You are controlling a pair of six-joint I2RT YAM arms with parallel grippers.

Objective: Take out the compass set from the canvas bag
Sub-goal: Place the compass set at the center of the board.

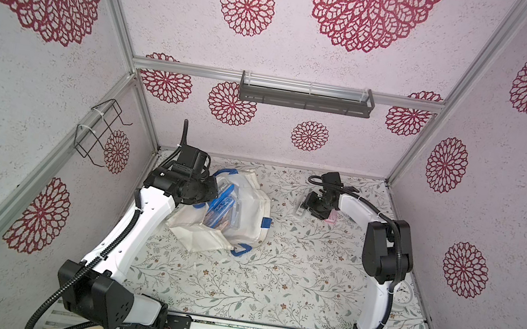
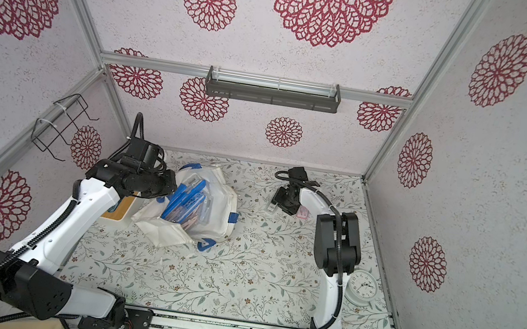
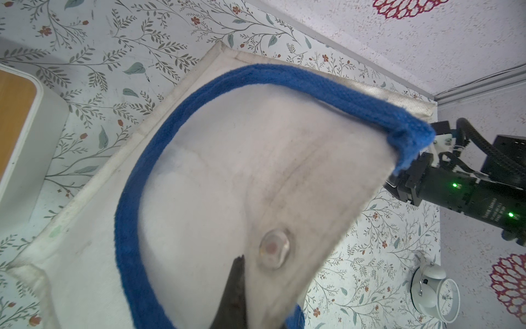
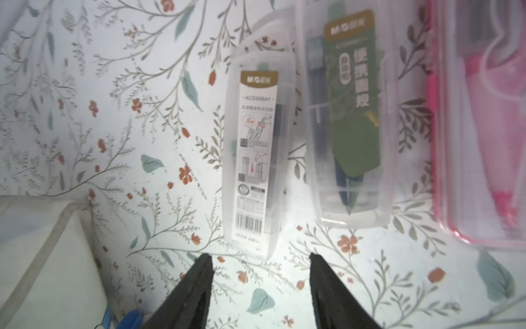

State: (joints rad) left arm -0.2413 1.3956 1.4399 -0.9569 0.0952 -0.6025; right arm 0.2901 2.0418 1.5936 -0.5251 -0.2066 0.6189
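Slumping off-white canvas bag, blue handles, plastic cases inside

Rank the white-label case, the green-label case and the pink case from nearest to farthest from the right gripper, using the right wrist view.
Measured from the open right gripper:
1. white-label case: straight ahead, its end just off the fingertips.
2. green-label case: alongside the white-label case.
3. pink case: beyond the green-label case, cut off by the frame edge.

canvas bag gapes open on the table, blue cases inside
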